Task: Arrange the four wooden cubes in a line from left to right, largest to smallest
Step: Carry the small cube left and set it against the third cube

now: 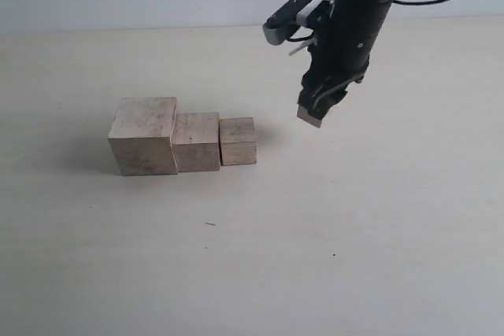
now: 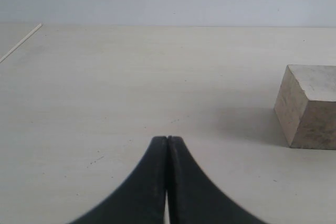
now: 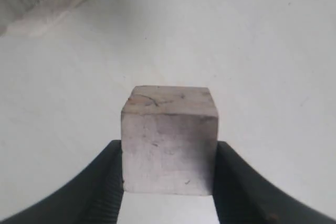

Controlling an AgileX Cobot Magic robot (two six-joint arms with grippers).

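One cube clamped, right gripper; exterior adds row.

The largest cube, second cube, third cube and smallest cube were all pale, unvarnished-looking wood, matt, with faint grain, speckles and a few dark scuff lines. The worktop was a smooth, matt, off-white surface with fine flecks. The right fingers and left fingers looked like black, matt plastic or rubber.
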